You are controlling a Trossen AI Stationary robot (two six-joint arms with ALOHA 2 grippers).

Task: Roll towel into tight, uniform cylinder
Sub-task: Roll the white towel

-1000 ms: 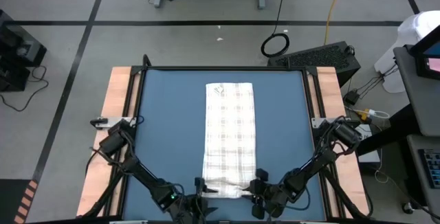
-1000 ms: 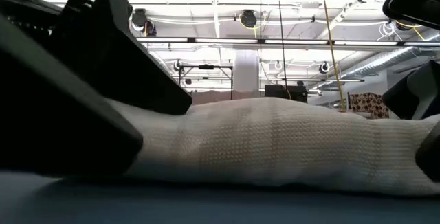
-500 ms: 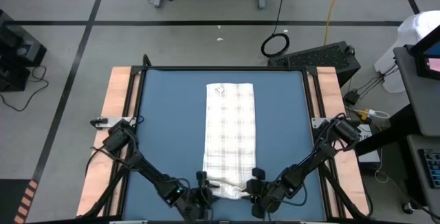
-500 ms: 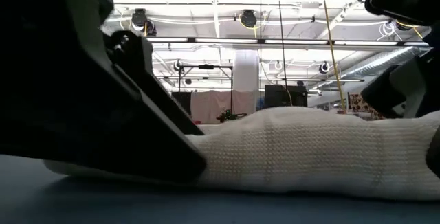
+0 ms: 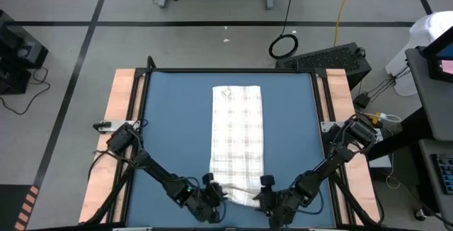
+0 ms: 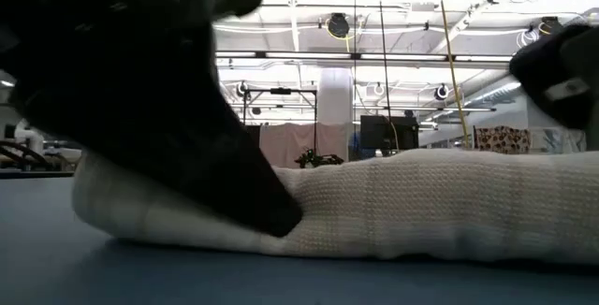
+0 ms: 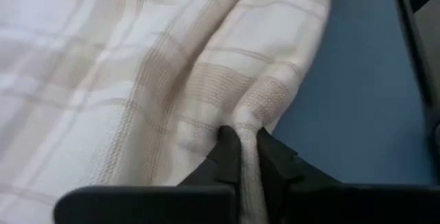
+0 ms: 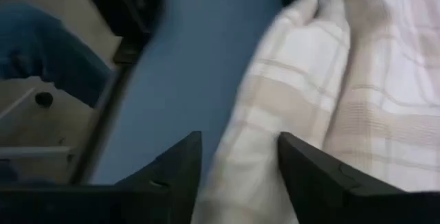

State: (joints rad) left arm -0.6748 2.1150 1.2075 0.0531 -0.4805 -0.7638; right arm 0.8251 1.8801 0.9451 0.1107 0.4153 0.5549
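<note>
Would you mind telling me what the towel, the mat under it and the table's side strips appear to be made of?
The towel looks like thin woven cotton, matte: ribbed weave shows, and it bunches in soft folds where the left tool pinches it. The mat seems a smooth, matte blue sheet, perhaps rubber or foam; hard to tell. The side strips look like light unfinished wood or plywood, pale tan.

No legible text or labels.

Near edge of blue mat (image 5: 170, 125) crowded: left gripper (image 5: 214, 197), right gripper (image 5: 263, 198) flank towel (image 5: 237, 135) end. Mat bare both sides of towel.
</note>
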